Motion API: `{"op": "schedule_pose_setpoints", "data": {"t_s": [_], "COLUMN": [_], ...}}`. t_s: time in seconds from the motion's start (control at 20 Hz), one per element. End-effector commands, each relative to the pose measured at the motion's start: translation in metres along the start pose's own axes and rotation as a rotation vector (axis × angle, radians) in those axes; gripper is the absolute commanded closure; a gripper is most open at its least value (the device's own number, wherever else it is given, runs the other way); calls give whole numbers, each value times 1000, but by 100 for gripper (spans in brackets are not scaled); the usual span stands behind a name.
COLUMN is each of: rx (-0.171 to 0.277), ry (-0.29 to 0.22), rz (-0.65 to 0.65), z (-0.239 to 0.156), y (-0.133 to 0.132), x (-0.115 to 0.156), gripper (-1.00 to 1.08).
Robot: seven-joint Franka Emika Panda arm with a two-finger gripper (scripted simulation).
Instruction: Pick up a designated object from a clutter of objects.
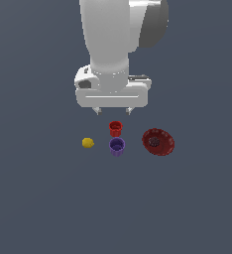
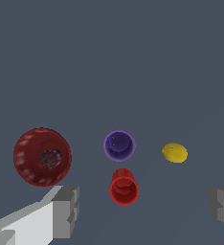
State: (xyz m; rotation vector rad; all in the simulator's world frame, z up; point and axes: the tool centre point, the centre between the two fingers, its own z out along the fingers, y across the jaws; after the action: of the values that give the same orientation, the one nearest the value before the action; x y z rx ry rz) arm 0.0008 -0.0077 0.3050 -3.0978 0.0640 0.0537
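In the exterior view our gripper point(image 1: 114, 111) hangs spread above the red cup point(image 1: 116, 128), which sits at twelve o'clock of the purple cup point(image 1: 117, 146). In the wrist view the red cup point(image 2: 124, 187) lies between our fingers point(image 2: 66, 210); it looks light, stiff and smooth, so we'd pinch its rim.

Cup point(image 1: 115, 128) behind second cup point(image 1: 117, 146).

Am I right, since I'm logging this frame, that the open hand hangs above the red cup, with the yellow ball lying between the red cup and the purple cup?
Not quite. The exterior view shows the yellow ball off to the side of the purple cup, not between the cups. The open hand does hang above the red cup.
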Motion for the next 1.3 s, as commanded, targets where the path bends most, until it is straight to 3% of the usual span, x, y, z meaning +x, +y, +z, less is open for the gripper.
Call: {"op": "schedule_pose_setpoints", "data": {"t_s": [0.0, 0.55, 1.25], "rx": [0, -3, -7], "ry": [0, 18, 19], "rz": [0, -43, -17], "z": [0, -8, 10], "y": [0, -31, -27], "x": [0, 3, -1], "gripper": [-92, -92, -92]}}
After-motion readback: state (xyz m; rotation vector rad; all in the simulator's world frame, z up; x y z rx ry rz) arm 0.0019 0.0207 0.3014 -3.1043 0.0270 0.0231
